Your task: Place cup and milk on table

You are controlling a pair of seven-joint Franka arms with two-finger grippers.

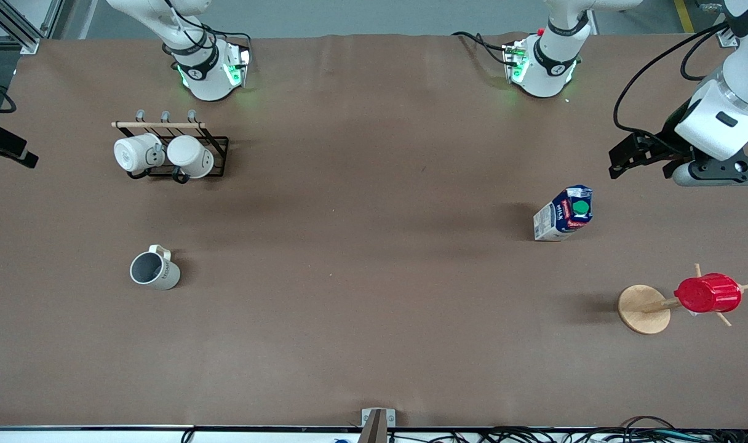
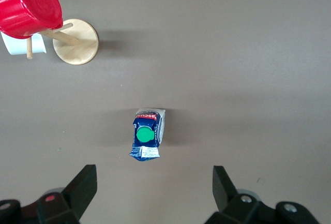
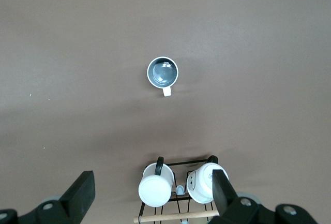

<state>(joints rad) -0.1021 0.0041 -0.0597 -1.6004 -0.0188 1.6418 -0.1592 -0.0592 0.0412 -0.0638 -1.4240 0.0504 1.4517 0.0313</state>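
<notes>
I read "MILK" on the milk (image 1: 564,213); it stands upright on the table (image 1: 374,277), below my left gripper (image 2: 154,195), whose jaws are wide and empty; a red cup (image 1: 708,293) on a wooden tree (image 1: 644,309) sits nearby; a white cup (image 3: 163,72) carries lettering too small to read, upright under my right gripper (image 3: 154,198), also wide and empty, just over a rack (image 3: 178,190) with two white mugs (image 3: 154,187).

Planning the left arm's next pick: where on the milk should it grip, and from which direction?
Probably from straight above. The milk stands upright on the table with bare space all round. Close the jaws across its flat side walls just below the gable, clear of the green cap, which sits on the slope.
</notes>
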